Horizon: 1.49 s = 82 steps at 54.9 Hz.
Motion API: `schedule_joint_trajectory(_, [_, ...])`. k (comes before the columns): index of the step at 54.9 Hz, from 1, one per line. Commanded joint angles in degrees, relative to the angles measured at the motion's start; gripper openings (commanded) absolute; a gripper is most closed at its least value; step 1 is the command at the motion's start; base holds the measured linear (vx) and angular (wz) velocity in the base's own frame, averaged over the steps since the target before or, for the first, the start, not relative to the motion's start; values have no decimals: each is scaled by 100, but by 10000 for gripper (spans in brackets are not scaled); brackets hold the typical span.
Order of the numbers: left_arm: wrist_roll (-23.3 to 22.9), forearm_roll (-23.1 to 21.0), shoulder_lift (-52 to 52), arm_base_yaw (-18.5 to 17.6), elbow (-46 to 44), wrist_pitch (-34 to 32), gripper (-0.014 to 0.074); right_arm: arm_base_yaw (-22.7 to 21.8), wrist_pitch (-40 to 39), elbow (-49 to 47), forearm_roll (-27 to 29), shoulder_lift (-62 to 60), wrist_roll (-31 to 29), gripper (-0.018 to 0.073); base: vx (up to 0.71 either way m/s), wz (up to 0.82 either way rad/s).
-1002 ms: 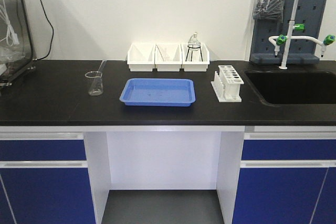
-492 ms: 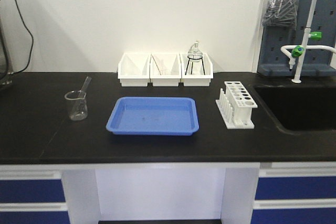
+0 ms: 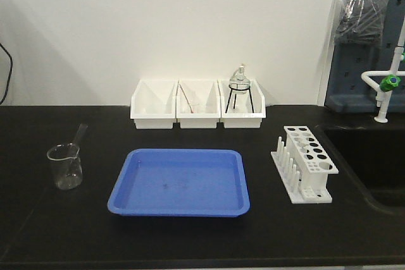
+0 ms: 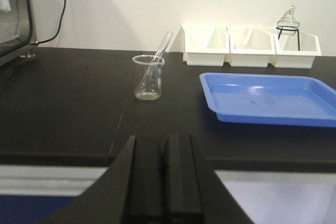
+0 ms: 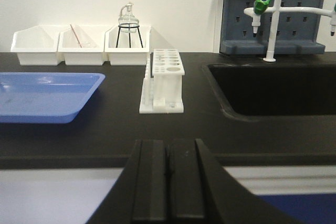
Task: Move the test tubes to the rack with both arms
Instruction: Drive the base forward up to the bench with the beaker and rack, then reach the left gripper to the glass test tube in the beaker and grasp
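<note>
both grippers are closed tight on nothing: the left gripper (image 4: 164,141) faces the beaker (image 4: 148,80), where one tube (image 4: 160,53) leans well left of the rack (image 3: 307,164); the right gripper (image 5: 169,144) faces the rack. the left should open early and pinch the tube above the beaker rim, lifting along its lean.

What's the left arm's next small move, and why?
Probably open the left pincer and ease it forward toward the test tube leaning in the beaker. The pincer is shut and hangs short of the bench edge, and the holes of the rack look empty.
</note>
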Motion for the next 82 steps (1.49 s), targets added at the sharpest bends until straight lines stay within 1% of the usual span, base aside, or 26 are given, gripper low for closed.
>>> schedule_joint_trajectory(1, [-56,-44,-83,6,143,-472,-7,1,-441,34,-19,-60,-6,-10,41,-2])
schedule_joint_trajectory(36, [-56,-44,-83,6,143,-472,-7,1,-441,34,-19,-60,-6,-10,30,1])
schedule_joint_trajectory(82, [-56,-44,-83,6,143,-472,-7,1,-441,34,-19,-60,-6,-10,8,-1])
